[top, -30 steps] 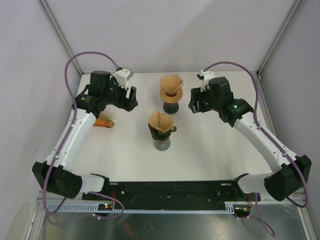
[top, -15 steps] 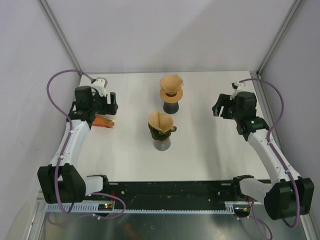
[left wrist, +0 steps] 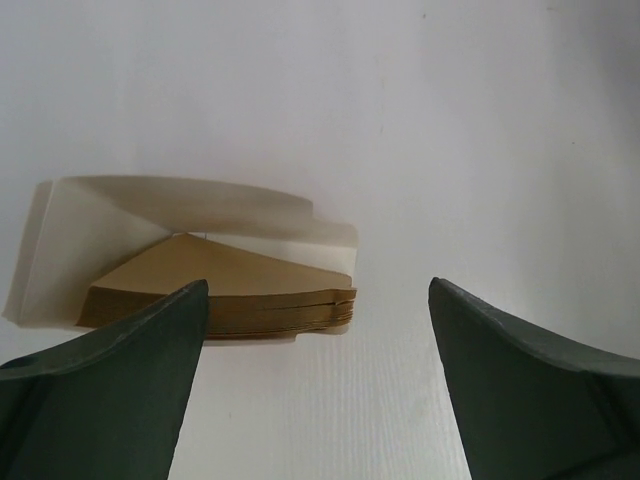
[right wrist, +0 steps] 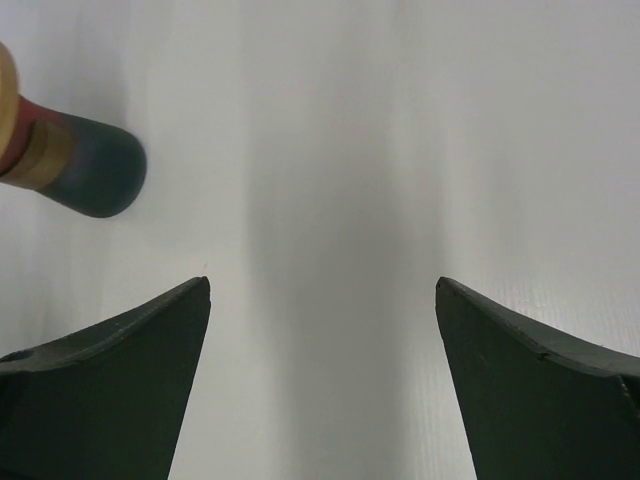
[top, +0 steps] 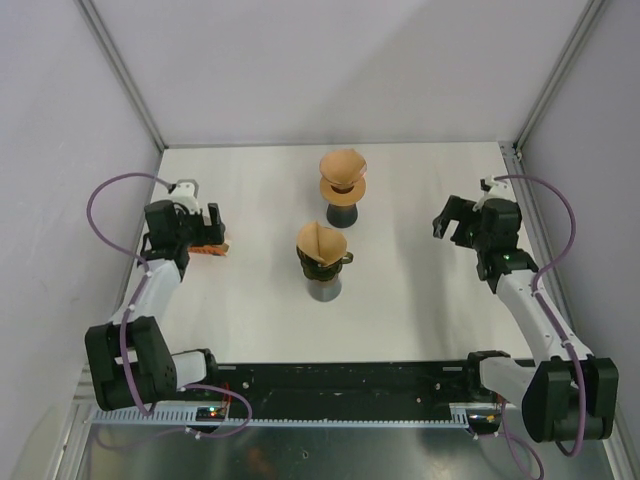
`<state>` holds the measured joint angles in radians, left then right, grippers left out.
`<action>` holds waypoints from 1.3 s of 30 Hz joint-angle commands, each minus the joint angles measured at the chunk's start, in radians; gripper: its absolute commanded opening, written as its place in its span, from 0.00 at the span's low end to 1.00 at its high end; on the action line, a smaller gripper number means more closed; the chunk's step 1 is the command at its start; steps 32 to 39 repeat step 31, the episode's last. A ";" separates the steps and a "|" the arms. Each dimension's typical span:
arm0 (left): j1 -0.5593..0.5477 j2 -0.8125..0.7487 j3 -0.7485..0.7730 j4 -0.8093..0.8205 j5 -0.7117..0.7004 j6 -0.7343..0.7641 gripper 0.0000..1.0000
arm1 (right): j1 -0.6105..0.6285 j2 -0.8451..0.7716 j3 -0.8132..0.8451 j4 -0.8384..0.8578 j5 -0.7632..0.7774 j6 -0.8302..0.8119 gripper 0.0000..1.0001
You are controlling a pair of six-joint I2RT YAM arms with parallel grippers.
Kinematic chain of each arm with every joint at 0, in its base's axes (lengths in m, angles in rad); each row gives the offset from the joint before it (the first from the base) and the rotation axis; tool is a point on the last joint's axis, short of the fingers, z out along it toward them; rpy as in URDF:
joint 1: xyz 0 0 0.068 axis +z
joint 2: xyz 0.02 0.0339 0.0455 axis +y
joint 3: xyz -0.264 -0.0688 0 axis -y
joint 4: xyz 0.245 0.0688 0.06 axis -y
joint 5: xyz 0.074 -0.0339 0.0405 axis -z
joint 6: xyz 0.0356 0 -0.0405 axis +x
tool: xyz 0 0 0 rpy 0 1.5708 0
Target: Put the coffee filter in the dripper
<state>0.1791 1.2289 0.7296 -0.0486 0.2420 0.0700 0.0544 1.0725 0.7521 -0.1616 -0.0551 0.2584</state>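
Left arm [top: 150,290]: elbow bent, reaching along the left side. Left gripper [left wrist: 318,300]: jaws wide apart (nothing between them). Right arm [top: 532,305]: mirrored pose on the right. Right gripper [right wrist: 322,292]: jaws wide, empty, seemingly angled downward.

Just the background bits of the cell, nothing fancy

White table [top: 420,310] with a faint ribbed texture up close, boxed in by pale lilac-grey walls: back wall [top: 340,70], left wall [top: 50,200], right wall [top: 612,150]. Two aluminium posts run up from the far corners, one back-left [top: 119,72] and one back-right [top: 564,70]. Along the near edge there's a black rail [top: 350,378], a slotted metal strip [top: 340,412] just below it, then a brushed steel sheet [top: 380,455] at the very bottom. Near the table's left edge an open orange-and-white box lies flat. It's a pack of brown coffee filters, the wrist view settles it.
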 commanded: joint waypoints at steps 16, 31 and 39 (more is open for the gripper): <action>0.022 0.131 -0.213 0.497 -0.078 -0.051 1.00 | -0.093 0.091 -0.254 0.464 0.043 0.011 0.99; 0.023 0.188 -0.214 0.536 -0.053 -0.059 1.00 | -0.112 0.112 -0.335 0.614 0.094 -0.033 0.99; 0.023 0.188 -0.214 0.536 -0.053 -0.059 1.00 | -0.112 0.112 -0.335 0.614 0.094 -0.033 0.99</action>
